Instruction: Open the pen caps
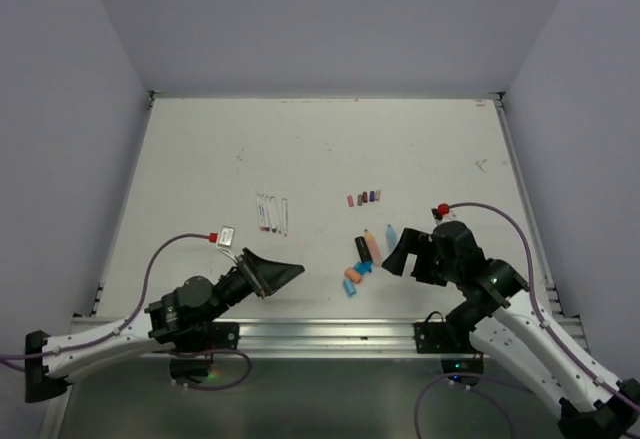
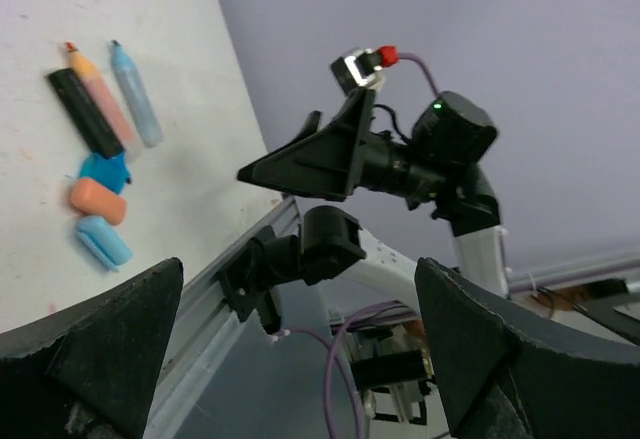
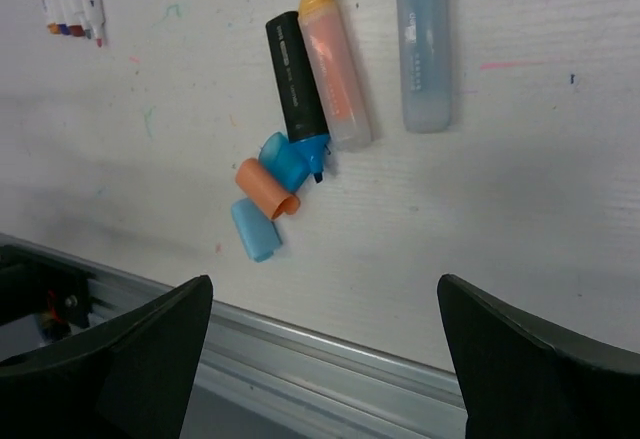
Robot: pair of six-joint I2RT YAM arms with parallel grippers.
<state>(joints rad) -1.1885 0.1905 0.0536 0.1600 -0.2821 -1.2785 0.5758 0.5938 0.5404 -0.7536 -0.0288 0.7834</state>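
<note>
Just left of the right gripper, spread empty like the left gripper, the orange and blue marker caps lie clustered on the bench.

Arms: black joints | white links | purple cables | red plugs

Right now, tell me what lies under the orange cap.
The orange cap hides one edge of a blue cap by the black marker. Whether it rests on that cap or on the table cannot be told.
</note>
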